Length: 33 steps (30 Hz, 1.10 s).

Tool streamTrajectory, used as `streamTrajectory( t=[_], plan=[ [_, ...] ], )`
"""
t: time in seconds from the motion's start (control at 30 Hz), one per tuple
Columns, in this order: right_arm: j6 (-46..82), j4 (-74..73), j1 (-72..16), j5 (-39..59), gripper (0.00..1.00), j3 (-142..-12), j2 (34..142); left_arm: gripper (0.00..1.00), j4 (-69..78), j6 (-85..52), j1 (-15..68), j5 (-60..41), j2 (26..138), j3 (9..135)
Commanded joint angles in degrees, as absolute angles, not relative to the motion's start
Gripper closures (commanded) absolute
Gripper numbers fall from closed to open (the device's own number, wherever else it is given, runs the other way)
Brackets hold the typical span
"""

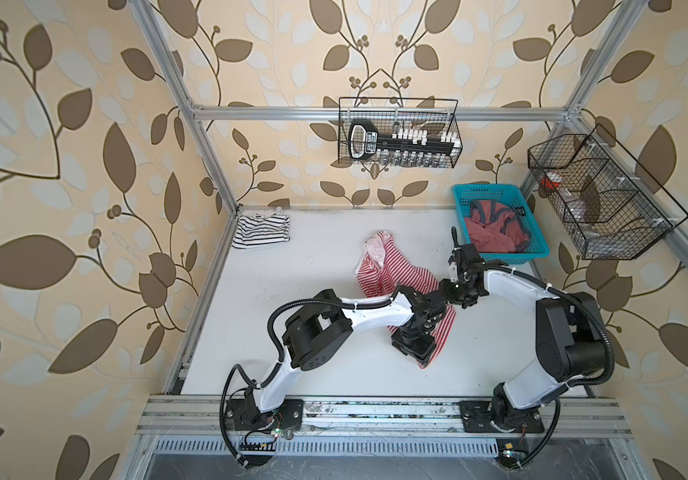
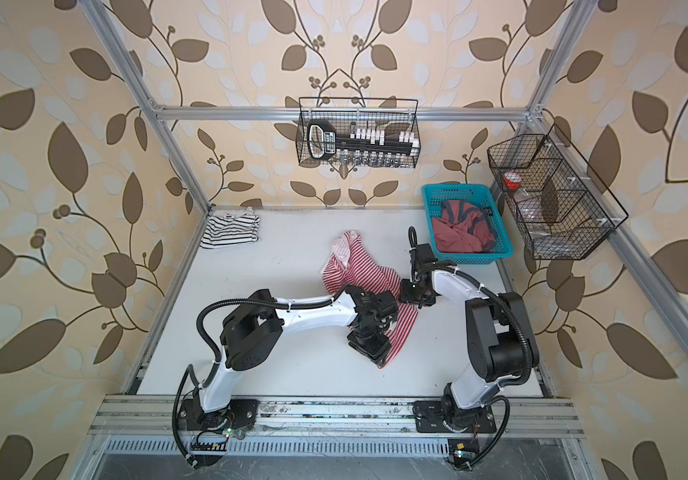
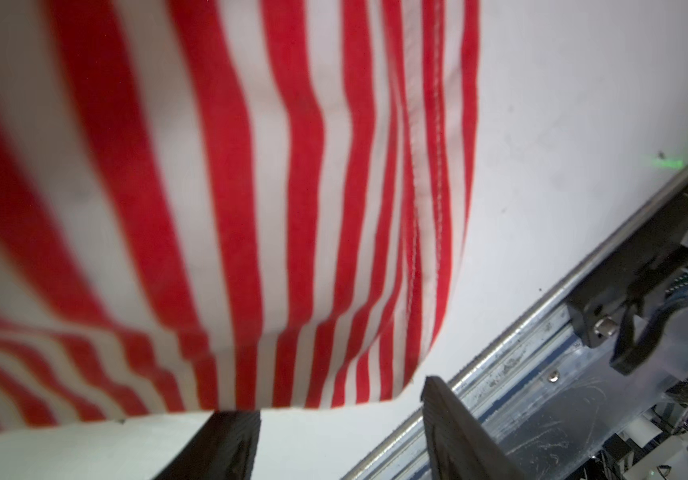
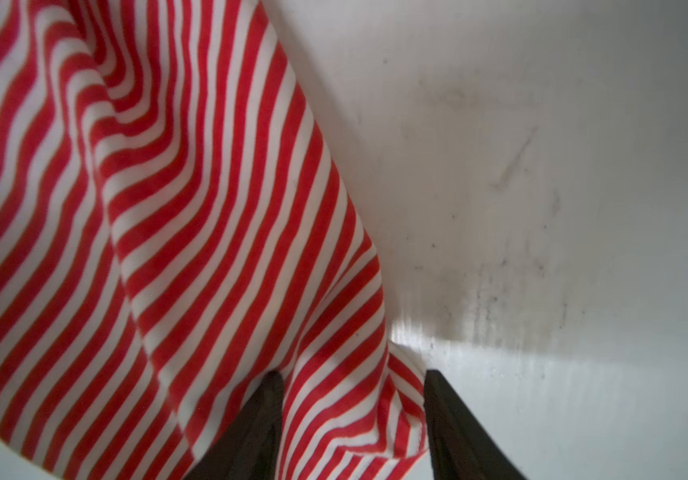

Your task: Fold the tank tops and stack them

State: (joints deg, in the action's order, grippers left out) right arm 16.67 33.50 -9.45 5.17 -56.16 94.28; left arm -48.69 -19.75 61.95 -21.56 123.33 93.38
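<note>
You're working with the red-striped tank top (image 1: pixel 379 270) crumpled mid-frame on the bench (image 1: pixel 292 291), left fingers (image 3: pixel 454 424) spread just off its hem and right fingers (image 4: pixel 446 415) spread around a bunched fold, so closing now is risking grabbing both layers.

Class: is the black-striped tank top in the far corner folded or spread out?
Folded. The black-striped tank top lies as a compact rectangle, layered edges showing in both top views.
</note>
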Motion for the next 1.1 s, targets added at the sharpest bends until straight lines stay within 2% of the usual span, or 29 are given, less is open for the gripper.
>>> streamTrajectory(
  t=[0.0,0.07,0.13,0.2,0.43,0.57,0.63,0.77,0.83,0.93,1.07],
  plan=[
    [15.56,33.16,-9.31,6.64,0.51,-54.94,96.17,0.45,-51.43,-19.06,62.43,-21.98,124.73,95.16],
    [15.51,33.06,-9.31,7.39,0.65,-54.93,96.91,0.57,-51.67,-19.32,62.44,-21.25,125.48,95.53],
    [15.21,33.11,-9.32,8.34,0.87,-54.92,97.29,0.79,-51.85,-19.91,62.3,-19.02,125.54,95.58],
    [15.12,33.23,-9.29,9.35,1.0,-54.79,96.69,1.0,-51.94,-20.29,61.65,-16.52,124.35,94.65],
    [16.05,35.89,-9.37,14.6,1.0,-56.38,84.76,1.0,-51.91,-21.36,50.46,-5.92,108.86,85.23],
    [17.4,36.86,-9.49,18.69,1.0,-58.35,77.68,1.0,-54.71,-19.62,44.55,0.6,98.62,84.45],
    [18.16,37.18,-10.13,20.29,0.97,-58.8,75.54,1.0,-56.55,-18.2,43.36,3.38,95.19,85.53],
    [20.58,35.92,-11.75,22.68,0.96,-57.29,73.78,1.0,-58.68,-15.74,42.48,5.86,92.65,87.43],
    [22.18,33.53,-12.34,24.37,1.0,-54.91,73.87,1.0,-58.8,-15.13,42.05,6.56,92.38,87.45],
    [24.13,31.95,-13.33,25.97,1.0,-52.49,74.3,1.0,-60.14,-13.57,41.52,7.94,92.79,88.05],
    [22.23,36.61,-15.97,20.21,1.0,-54.84,73.47,1.0,-64.14,-8.67,41.41,8.65,92.58,89.8]
  ],
)
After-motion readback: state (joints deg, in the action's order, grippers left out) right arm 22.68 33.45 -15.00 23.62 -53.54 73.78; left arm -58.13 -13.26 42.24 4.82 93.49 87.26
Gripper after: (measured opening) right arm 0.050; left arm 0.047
